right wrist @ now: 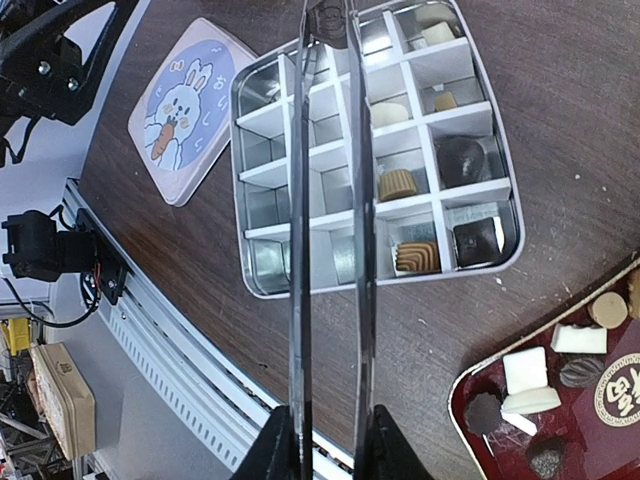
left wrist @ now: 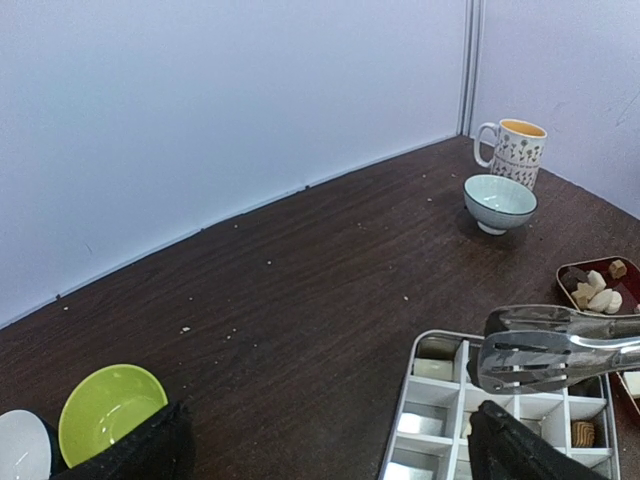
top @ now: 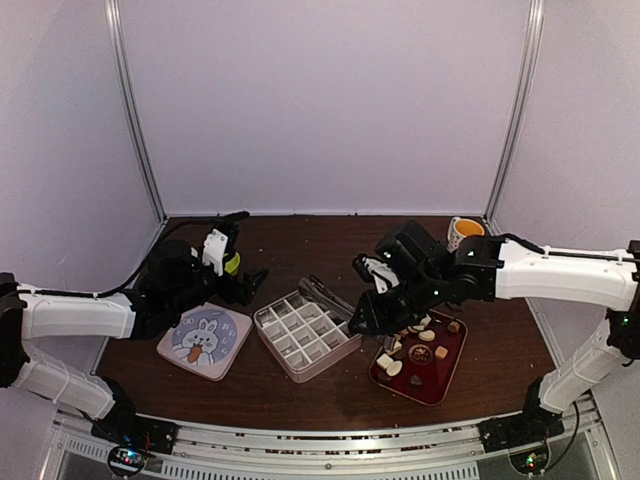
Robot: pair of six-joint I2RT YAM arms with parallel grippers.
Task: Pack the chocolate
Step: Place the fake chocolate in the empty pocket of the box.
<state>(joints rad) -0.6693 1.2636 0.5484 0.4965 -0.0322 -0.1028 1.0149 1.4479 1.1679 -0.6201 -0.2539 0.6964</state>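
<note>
Chocolate pieces (top: pixel 427 336) in cream, tan and dark brown lie on a dark red tray (top: pixel 440 385) at the right. A silver divided tin (top: pixel 305 335) stands mid-table, and several of its cells hold pieces (right wrist: pixel 397 184). My right gripper (right wrist: pixel 330 440) is shut on metal tongs (right wrist: pixel 300 230), which reach out over the tin (right wrist: pixel 262 270). Something dark sits between the tong tips, but I cannot tell what it is. The tongs (left wrist: pixel 555 350) also show over the tin in the left wrist view. My left gripper (left wrist: pixel 325 465) is open and empty, raised over the table left of the tin (left wrist: pixel 440 400).
The tin's lid (top: pixel 205 340), with a bunny picture, lies left of the tin. A green bowl (left wrist: pixel 108 410) and a white bowl (left wrist: pixel 20 445) sit by my left gripper. A pale bowl (left wrist: pixel 500 202) and a mug (left wrist: pixel 515 150) stand at the back right.
</note>
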